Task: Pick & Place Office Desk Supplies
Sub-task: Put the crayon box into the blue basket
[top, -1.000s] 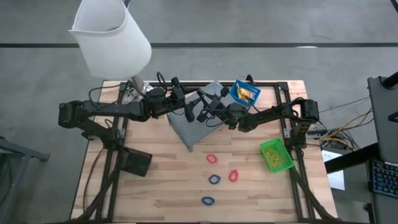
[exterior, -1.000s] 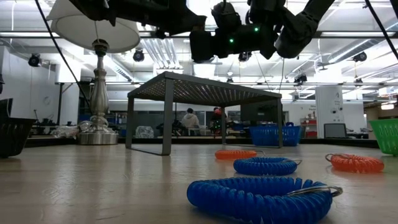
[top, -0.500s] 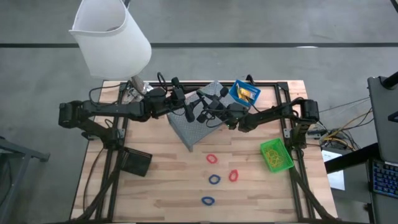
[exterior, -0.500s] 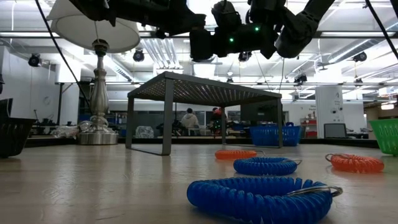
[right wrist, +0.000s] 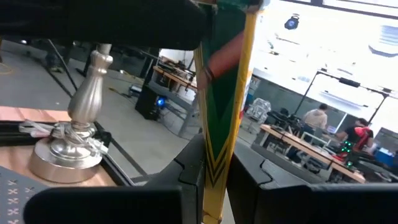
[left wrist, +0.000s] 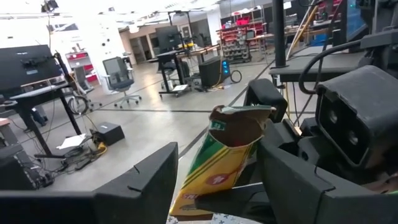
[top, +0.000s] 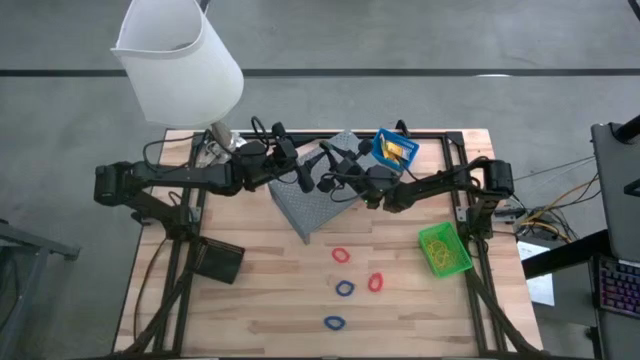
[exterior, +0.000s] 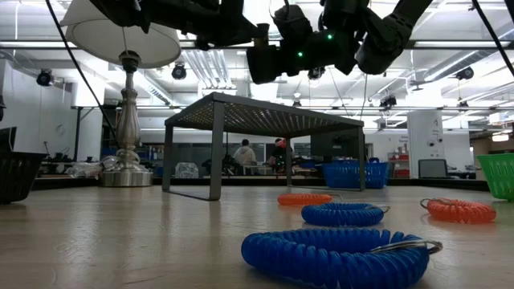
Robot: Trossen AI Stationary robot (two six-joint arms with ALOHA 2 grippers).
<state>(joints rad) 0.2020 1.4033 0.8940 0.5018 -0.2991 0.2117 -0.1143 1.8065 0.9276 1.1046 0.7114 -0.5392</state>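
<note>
Gripping a yellow-and-green crayon box (right wrist: 219, 124) upright between narrowed fingers, the right gripper (top: 330, 172) hovers above the grey mesh stand (top: 318, 205) near table centre. At its 9 o'clock the left gripper (top: 298, 172) stands with jaws spread wide around the box (left wrist: 225, 158), whose torn top flap gapes open. Red and blue coil loops (top: 345, 288) lie at 6 o'clock; the blue bin (top: 393, 150) sits at 2 o'clock.

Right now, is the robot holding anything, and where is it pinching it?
Yes. The right gripper pinches a yellow-and-green crayon box edge-on at its lower end. The left gripper is open around that box, not squeezing it.
</note>
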